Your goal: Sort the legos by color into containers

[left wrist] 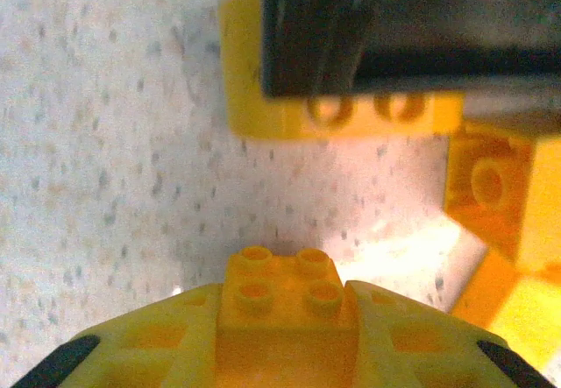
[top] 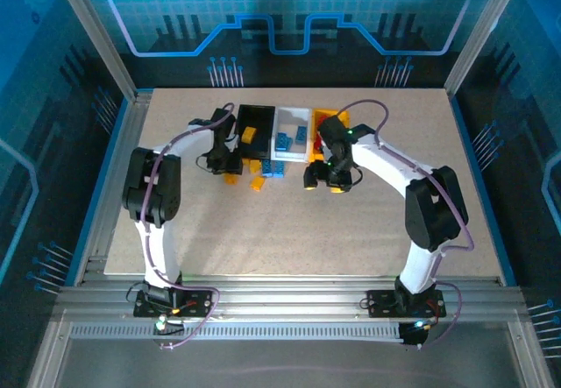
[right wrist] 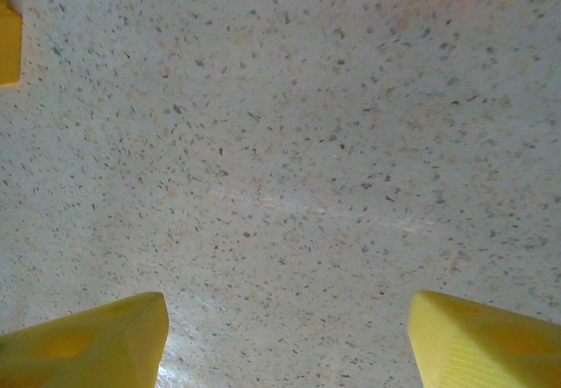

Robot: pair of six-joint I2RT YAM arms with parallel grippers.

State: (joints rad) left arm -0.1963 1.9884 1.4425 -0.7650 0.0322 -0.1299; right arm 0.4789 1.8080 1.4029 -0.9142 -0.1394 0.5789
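Top view: legos (top: 273,169) lie just below the containers (top: 294,109), upper centre. Left wrist view, bottom centre: left gripper (left wrist: 280,309) clamps a yellow brick (left wrist: 280,278) by its flat sides; likely light, rigid, slick. Right wrist view: right gripper (right wrist: 289,305) gapes wide.

Three containers (top: 293,110) side by side on the table (top: 289,230), loose legos (top: 273,168) just before them, some inside.

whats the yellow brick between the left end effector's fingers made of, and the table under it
The yellow brick looks like moulded hard plastic: smooth, slight sheen, crisp round studs. The table has a pale speckled surface, matte; possibly laminate or composite board, the look leaves it open.
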